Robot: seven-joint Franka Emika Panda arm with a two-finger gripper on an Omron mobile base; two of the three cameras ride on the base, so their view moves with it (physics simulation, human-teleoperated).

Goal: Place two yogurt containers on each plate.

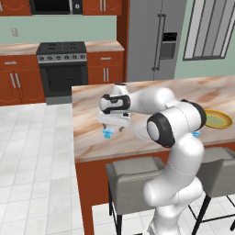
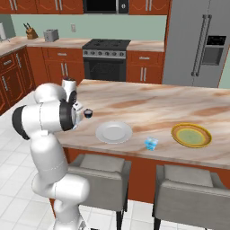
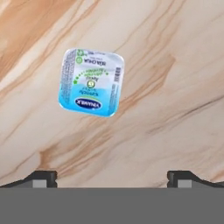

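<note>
The hand (image 1: pixel 113 129), wide open and empty, hovers seemingly just above a light blue yogurt container (image 3: pixel 91 82) on the counter (image 1: pixel 92 142).

light blue yogurt container (image 3: pixel 91 82) lid with small print and a dark brand band, lettering too blurred to read

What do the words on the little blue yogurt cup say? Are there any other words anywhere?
Light blue yogurt cup lid, hand view: a white logo on a dark blue band and small print with a barcode, all too blurred and turned to read.
Fridge panel: no readable text.
Nothing else carries words.
</note>
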